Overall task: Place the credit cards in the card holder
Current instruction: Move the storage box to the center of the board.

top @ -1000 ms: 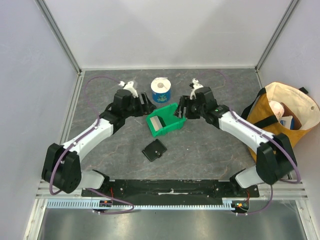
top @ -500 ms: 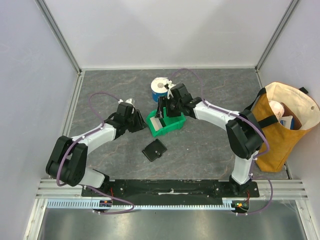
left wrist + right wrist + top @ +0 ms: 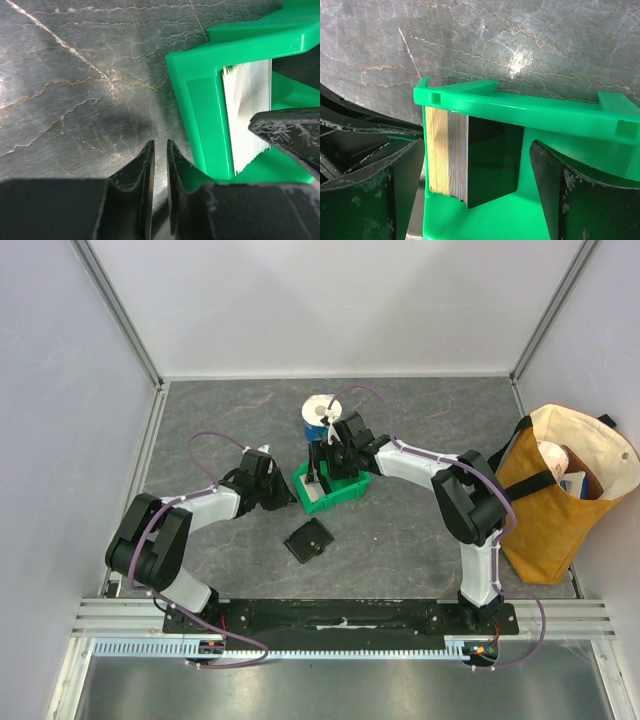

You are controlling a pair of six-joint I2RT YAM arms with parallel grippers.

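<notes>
Card holder (image 3: 308,540) on grey veined table (image 3: 410,530), pale walls (image 3: 330,300)

Editor: What hems in the green bin (image 3: 350,492)?
Photographer: The left gripper (image 3: 283,492) just beside its 9 o'clock wall, the right gripper (image 3: 325,462) over it from 12, a blue-and-white roll (image 3: 320,418) close behind. Inside, the credit cards (image 3: 470,165) stand packed against one wall, with bare green floor beside them.
Editor: And open ground?
Photographer: Bare table (image 3: 400,540) from 4 to 5 o'clock, bounded by the right arm (image 3: 470,505). The tan bag (image 3: 550,510) stands beyond at 3. The card holder (image 3: 309,539) lies apart at 7.
</notes>
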